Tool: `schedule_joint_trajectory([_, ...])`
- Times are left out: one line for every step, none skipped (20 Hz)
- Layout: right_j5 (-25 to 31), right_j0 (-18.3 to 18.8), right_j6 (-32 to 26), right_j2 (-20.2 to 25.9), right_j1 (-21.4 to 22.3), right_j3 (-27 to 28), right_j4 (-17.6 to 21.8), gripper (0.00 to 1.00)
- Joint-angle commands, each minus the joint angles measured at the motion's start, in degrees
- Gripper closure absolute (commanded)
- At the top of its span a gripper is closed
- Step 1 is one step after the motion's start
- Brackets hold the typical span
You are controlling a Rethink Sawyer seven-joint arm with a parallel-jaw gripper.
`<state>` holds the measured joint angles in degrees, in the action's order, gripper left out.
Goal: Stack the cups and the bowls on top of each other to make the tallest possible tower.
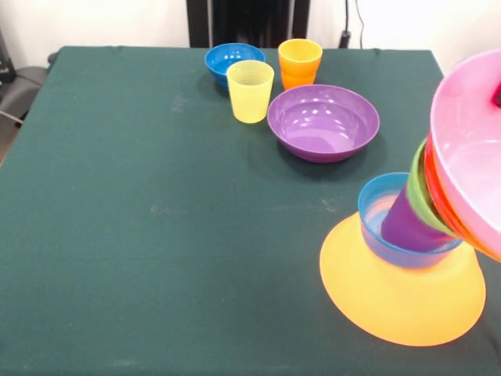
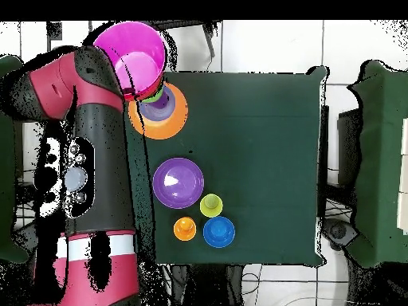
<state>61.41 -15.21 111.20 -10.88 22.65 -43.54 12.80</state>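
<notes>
The tower stands at the table's front right in the front view. The big yellow-orange bowl [image 1: 403, 294] lies upside down as its base. On it sit a light blue bowl [image 1: 374, 205], the purple cup [image 1: 411, 225], a green cup [image 1: 417, 192], an orange-red bowl [image 1: 437, 196] and the large pink bowl [image 1: 470, 149]. Everything from the cup upward leans steeply to the right. In the overhead view the arm [image 2: 96, 143] reaches to the pink bowl [image 2: 131, 48]. Only a dark bit of my gripper [image 1: 496, 94] shows at the pink bowl's rim.
At the far side stand the purple bowl [image 1: 323, 122], yellow cup [image 1: 250, 91], orange cup [image 1: 300, 63] and dark blue bowl [image 1: 234, 61]. The overhead view shows them too: purple bowl [image 2: 178, 182], yellow cup [image 2: 211, 205], orange cup [image 2: 185, 229], dark blue bowl [image 2: 218, 232].
</notes>
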Motion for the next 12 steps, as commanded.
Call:
schedule_joint_trajectory([-1.5, 0.3, -6.0, 1.8, -3.4, -3.8, 5.8, 0.0])
schedule_joint_trajectory([-1.8, 0.3, -6.2, 1.7, -3.4, -4.0, 6.0, 0.0])
schedule_joint_trajectory([-2.1, 0.4, -6.4, 1.5, -3.3, -4.3, 6.1, 0.0])
schedule_joint_trajectory([-2.4, 0.5, -6.6, 1.6, -3.2, -4.7, 6.2, 0.0])
schedule_joint_trajectory([-2.6, 0.5, -6.6, 1.6, -3.0, -5.1, 6.2, 0.0])
schedule_joint_trajectory([-2.8, 0.6, -6.8, 1.7, -2.8, -5.8, 6.2, 0.0])
schedule_joint_trajectory([-2.9, 0.9, -7.1, 2.1, -2.5, -6.4, 5.9, 0.0])
schedule_joint_trajectory([-2.7, 1.2, -7.4, 2.5, -2.1, -7.5, 5.5, 0.0])
schedule_joint_trajectory([-2.3, 1.3, -7.6, 2.8, -1.5, -8.5, 5.1, 0.0])
schedule_joint_trajectory([-1.6, 1.5, -7.7, 3.2, -0.9, -9.8, 4.4, 0.0])
schedule_joint_trajectory([-1.1, 1.7, -7.9, 3.6, -0.1, -11.2, 3.6, 0.0])
schedule_joint_trajectory([-1.1, 1.7, -8.0, 3.7, 0.6, -12.4, 3.4, 0.0])
